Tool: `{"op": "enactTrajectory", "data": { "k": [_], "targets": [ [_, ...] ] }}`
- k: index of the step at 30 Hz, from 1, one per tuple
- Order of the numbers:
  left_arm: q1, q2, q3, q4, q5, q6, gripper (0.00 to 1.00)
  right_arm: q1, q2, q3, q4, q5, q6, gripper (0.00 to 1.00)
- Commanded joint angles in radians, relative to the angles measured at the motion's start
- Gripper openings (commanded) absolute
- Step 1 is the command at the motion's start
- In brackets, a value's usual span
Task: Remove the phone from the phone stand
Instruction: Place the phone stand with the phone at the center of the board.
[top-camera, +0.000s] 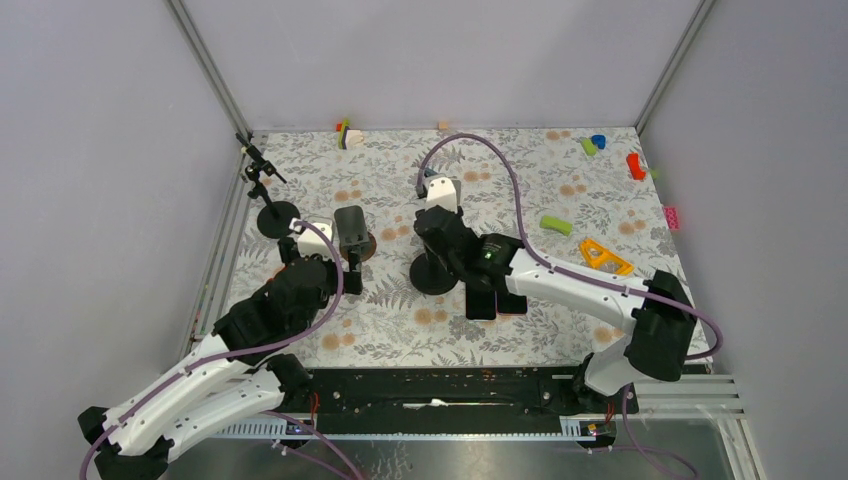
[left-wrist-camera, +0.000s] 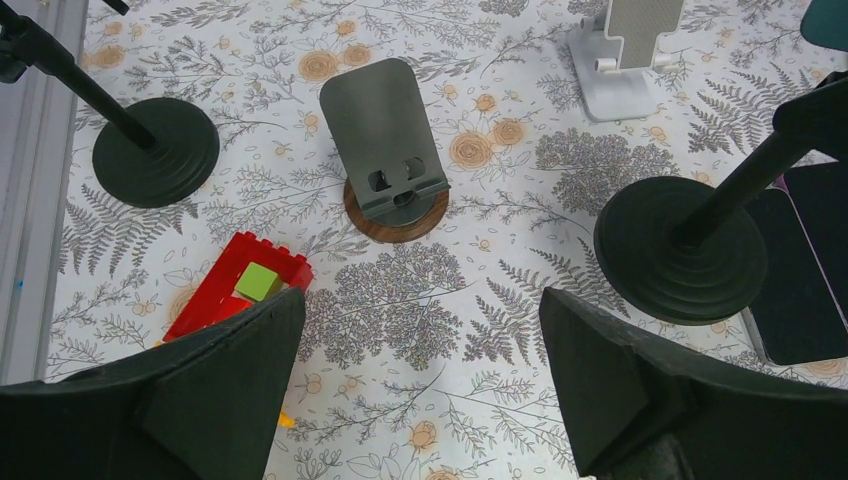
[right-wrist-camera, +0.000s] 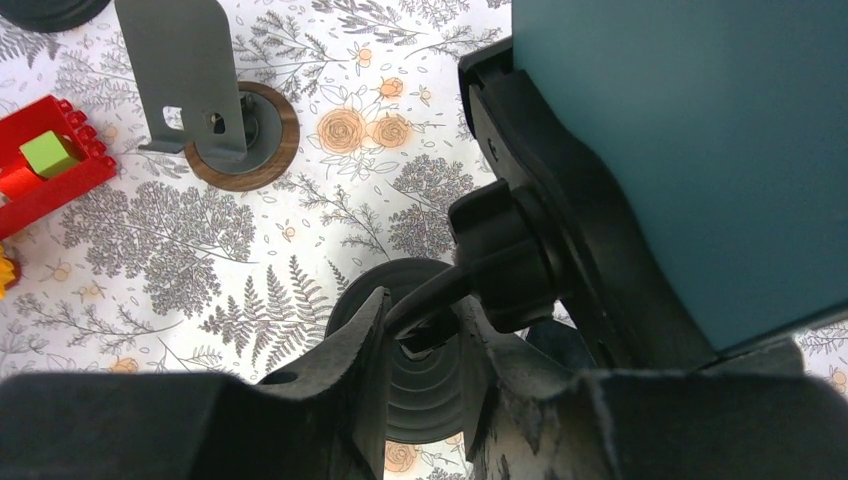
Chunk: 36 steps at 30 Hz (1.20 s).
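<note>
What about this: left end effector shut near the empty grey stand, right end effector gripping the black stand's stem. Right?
No. The left end effector is wide open, not shut, as the left wrist view shows. It is near the empty grey stand, and the right end effector grips the black stand's stem.

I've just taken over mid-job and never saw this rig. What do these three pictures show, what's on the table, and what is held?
Two robot arms sit at a flowered table. The wide picture looks down from above and behind them; the other two come from cameras on each wrist. The left arm holds nothing, its jaws wide open near an empty grey stand. The right arm has its jaws closed around the stem of the black stand that clamps the teal phone. A white stand and red toy bricks lie nearby.
</note>
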Motion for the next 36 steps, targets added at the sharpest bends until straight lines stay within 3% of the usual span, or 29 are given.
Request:
{"op": "enactTrajectory", "data": {
  "k": [1, 7, 17, 25, 36],
  "targets": [
    [0.005, -0.006, 0.028, 0.015, -0.031, -0.005, 0.99, 0.032, -0.006, -0.006, 0.210, 0.086, -0.066, 0.00],
    [0.006, 0.010, 0.030, 0.016, -0.026, 0.001, 0.99, 0.053, 0.034, -0.033, 0.255, 0.093, -0.143, 0.00],
    [0.006, 0.009, 0.028, 0.018, -0.025, 0.005, 0.99, 0.070, 0.069, -0.118, 0.325, 0.101, -0.115, 0.06],
    [0.006, 0.019, 0.028, 0.020, -0.007, 0.011, 0.99, 0.074, 0.033, -0.175, 0.318, 0.079, -0.062, 0.50],
    [0.005, 0.041, 0.062, 0.029, 0.044, -0.009, 0.99, 0.075, -0.101, -0.225, 0.200, -0.031, -0.001, 0.77]
  ]
}}
